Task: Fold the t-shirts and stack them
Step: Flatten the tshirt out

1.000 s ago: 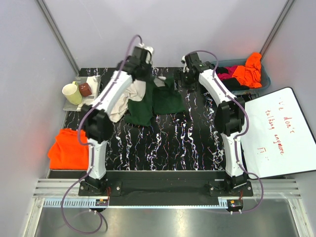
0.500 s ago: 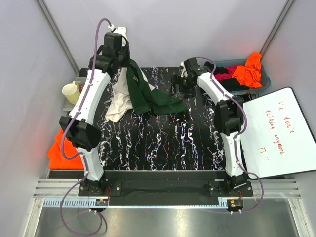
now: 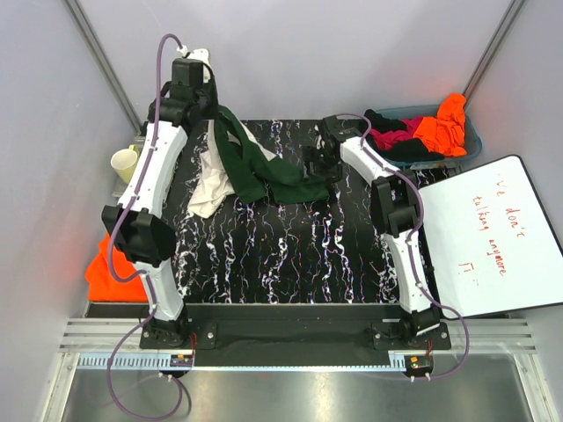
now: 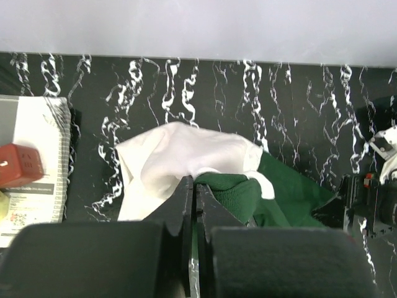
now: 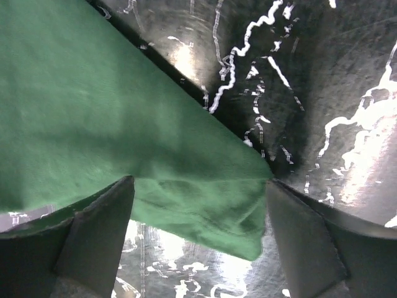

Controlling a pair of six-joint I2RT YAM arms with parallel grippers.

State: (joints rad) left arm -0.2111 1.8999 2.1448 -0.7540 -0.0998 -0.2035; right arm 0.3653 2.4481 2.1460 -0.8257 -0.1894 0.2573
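Over the table point(image 3: 290, 255) a shirt point(image 3: 264, 171) is clamped in the left gripper point(image 4: 193, 189). For spreading, the parted right gripper point(image 5: 198, 217) must be closed.

1 orange t-shirt point(image 3: 104, 277) (far left) lies partly hidden behind the left arm point(image 3: 154, 176).

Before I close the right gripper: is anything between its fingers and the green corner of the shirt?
Nothing visible. The right gripper is open and low over the table, with the green corner of the shirt lying directly between its fingers. The left gripper is shut on the same shirt at its far-left end.
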